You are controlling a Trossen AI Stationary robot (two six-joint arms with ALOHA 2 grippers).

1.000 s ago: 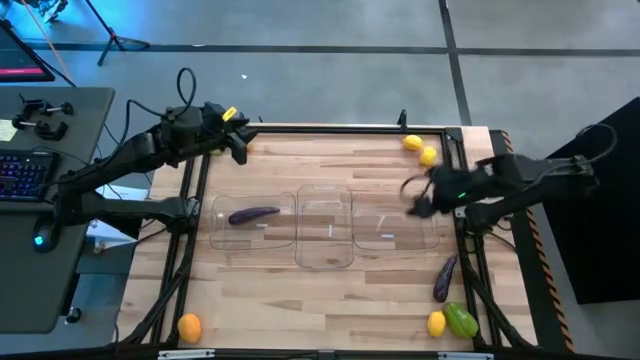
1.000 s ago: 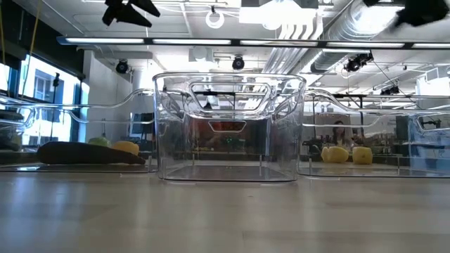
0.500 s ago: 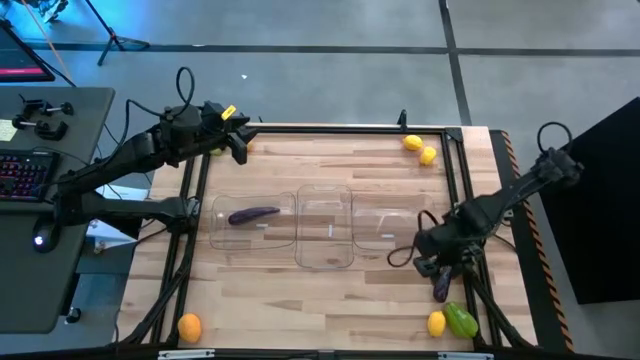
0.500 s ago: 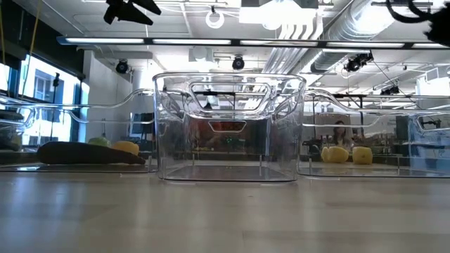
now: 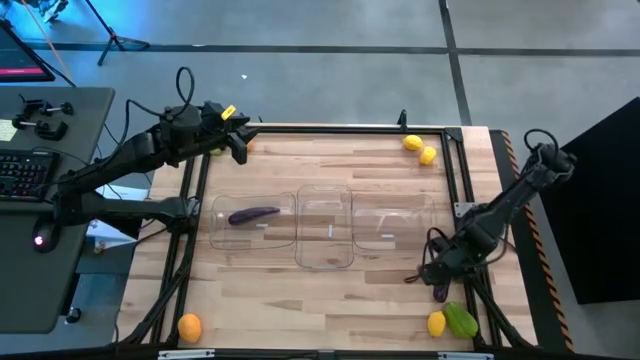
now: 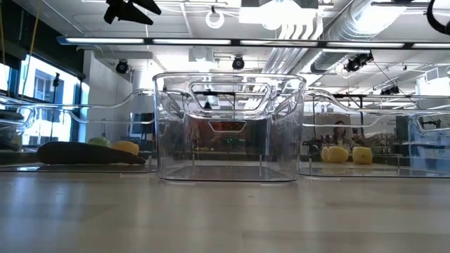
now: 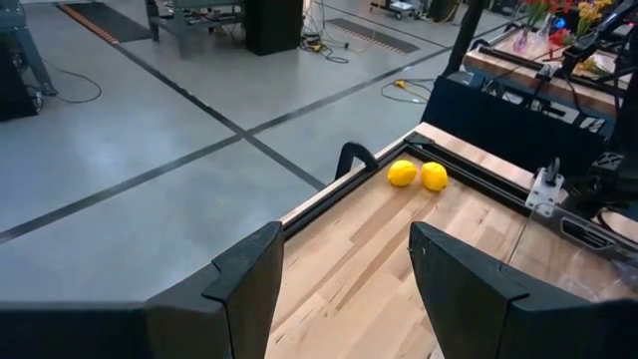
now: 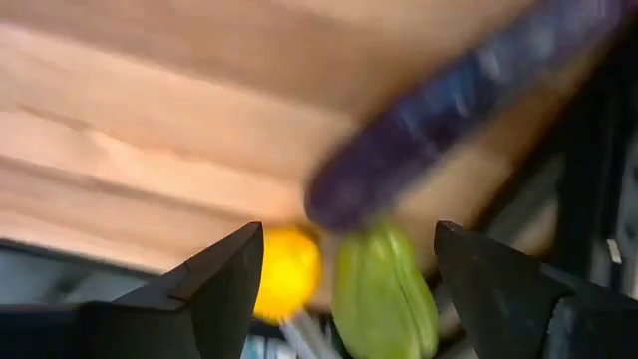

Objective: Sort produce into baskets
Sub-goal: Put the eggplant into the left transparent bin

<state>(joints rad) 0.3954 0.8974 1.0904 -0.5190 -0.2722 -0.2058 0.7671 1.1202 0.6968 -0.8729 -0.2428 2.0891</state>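
Note:
One dark purple eggplant [image 5: 253, 214] lies in the left clear bin [image 5: 222, 236]. The middle bin [image 5: 325, 262] and the right bin [image 5: 385, 242] stand beside it. A second eggplant [image 5: 441, 292] lies on the table near the near right corner, next to a lemon [image 5: 436, 323] and a green lumpy piece [image 5: 461, 320]. My right gripper [image 5: 434, 276] is open and hovers just over this eggplant [image 8: 449, 120], with the lemon [image 8: 287, 271] and the green piece [image 8: 384, 294] beyond it. My left gripper [image 5: 236, 142] is open and empty at the far left edge.
Two lemons [image 5: 420, 149] lie at the far right corner, and they also show in the left wrist view [image 7: 419, 175]. An orange fruit [image 5: 189, 326] lies at the near left corner. A black frame rail [image 5: 465, 215] runs along the table's right side.
My right gripper has gone from above the right bin toward the table's near edge and down, and now stands over the eggplant at the near right corner. Its arm has stretched out along the right side. The produce has stayed in place.

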